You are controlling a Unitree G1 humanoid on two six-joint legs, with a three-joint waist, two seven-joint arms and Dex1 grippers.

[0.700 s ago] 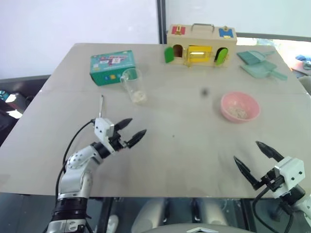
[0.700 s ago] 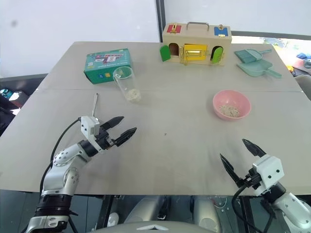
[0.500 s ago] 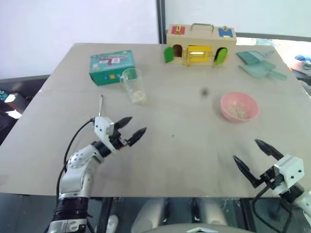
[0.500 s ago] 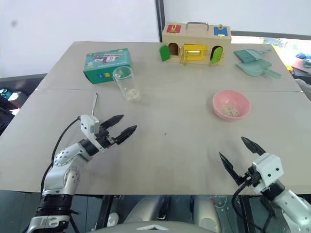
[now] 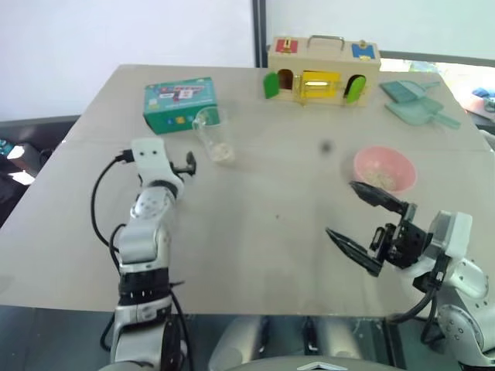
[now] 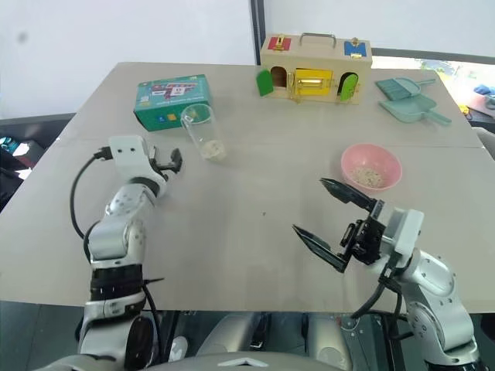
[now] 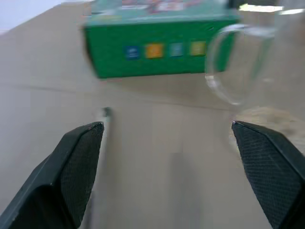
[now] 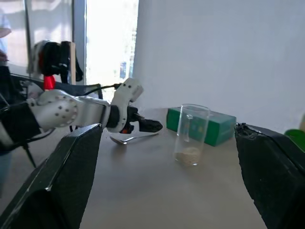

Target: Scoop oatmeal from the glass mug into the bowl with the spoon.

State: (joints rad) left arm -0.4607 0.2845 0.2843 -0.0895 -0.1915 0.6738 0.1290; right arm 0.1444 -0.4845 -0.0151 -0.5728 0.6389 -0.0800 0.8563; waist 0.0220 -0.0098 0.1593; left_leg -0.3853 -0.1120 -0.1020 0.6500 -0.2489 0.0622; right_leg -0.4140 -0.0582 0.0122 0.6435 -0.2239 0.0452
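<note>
Oatmeal (image 6: 216, 153) sits as a small heap in the bottom of the glass mug (image 6: 201, 132), which stands upright on the table (image 6: 255, 232) just in front of the green box (image 6: 172, 101). More flakes lie in the pink bowl (image 6: 371, 168) over on my right. The spoon (image 8: 133, 138) lies flat on the table beneath my left gripper (image 8: 151, 126), whose fingers are spread and hold nothing. My right gripper (image 6: 329, 216) hangs near the bowl, jaws wide apart and empty.

Open counter (image 6: 255, 193) is seen between glass mug (image 6: 203, 133) and bowl (image 6: 371, 166); green box (image 6: 172, 101) crowds the mug's far side.
</note>
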